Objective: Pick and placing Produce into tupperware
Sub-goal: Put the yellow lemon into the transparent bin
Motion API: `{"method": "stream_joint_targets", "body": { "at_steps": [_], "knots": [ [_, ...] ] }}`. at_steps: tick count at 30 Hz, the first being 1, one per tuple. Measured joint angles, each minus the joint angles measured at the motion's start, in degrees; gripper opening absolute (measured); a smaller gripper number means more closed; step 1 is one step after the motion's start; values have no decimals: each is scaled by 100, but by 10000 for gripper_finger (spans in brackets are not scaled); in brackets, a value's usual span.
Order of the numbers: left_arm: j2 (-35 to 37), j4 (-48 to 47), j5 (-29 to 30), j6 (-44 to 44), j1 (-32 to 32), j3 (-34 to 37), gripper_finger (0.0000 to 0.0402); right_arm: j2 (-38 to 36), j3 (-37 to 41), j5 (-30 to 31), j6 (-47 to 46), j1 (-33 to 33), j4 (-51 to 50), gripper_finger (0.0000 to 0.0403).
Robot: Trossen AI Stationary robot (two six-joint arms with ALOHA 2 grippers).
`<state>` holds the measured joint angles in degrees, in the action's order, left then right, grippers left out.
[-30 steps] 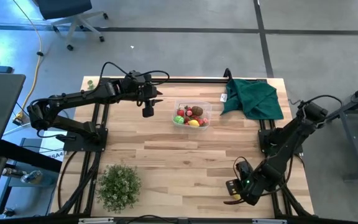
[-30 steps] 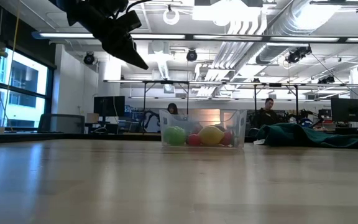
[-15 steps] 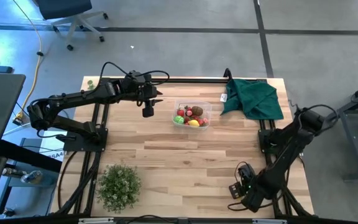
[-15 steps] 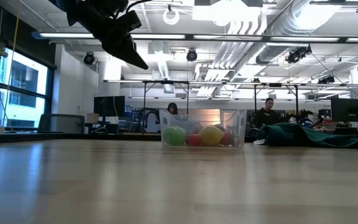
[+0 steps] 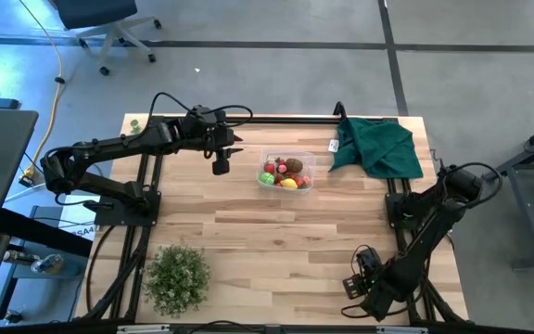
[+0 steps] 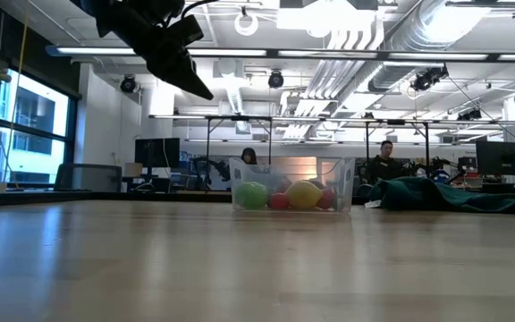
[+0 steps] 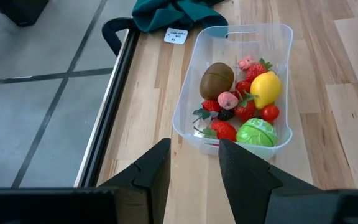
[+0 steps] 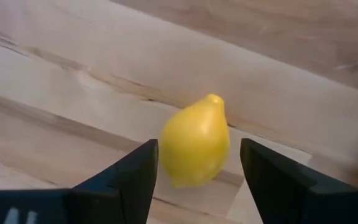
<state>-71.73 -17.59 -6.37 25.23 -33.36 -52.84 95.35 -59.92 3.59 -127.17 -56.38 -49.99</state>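
Observation:
A yellow lemon [image 8: 194,149] lies on its side on the wooden table near the near right corner. My right gripper [image 8: 199,144] points down over it, open, with one finger on each side of the lemon and a little room left. In the high view that gripper [image 5: 353,289] hides the lemon. The clear tupperware [image 5: 286,173] stands at the far middle and holds a green ball [image 7: 257,132], a lemon [image 7: 266,88], a brown kiwi [image 7: 217,80] and small red fruits. My left gripper [image 5: 221,167] hangs open above the table, left of the tupperware, with nothing between its fingers.
A bushy green plant [image 5: 176,276] stands at the near left. A dark green cloth [image 5: 378,147] lies at the far right, with a small white tag [image 5: 334,144] beside it. Bare wood lies between the tupperware and my right gripper.
My right gripper has come down and a little toward the table's near edge, over the lemon, which now sits hidden under it in the high view. The lemon has stayed where it was.

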Motion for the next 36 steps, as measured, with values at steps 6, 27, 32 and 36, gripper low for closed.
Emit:
{"method": "stream_joint_targets", "body": {
  "at_steps": [6,27,32,36],
  "knots": [
    [0,-2,2,-1,0,-2,124,47,0,-65,-44,1,121,221],
    [-2,2,1,0,1,-1,124,339,168,-16,-133,501,245,221],
    [-2,2,0,-2,2,-2,124,339,300,62,-133,581,453,221],
    [-2,0,1,-2,1,-1,124,345,437,107,-125,656,679,221]
  ]
}}
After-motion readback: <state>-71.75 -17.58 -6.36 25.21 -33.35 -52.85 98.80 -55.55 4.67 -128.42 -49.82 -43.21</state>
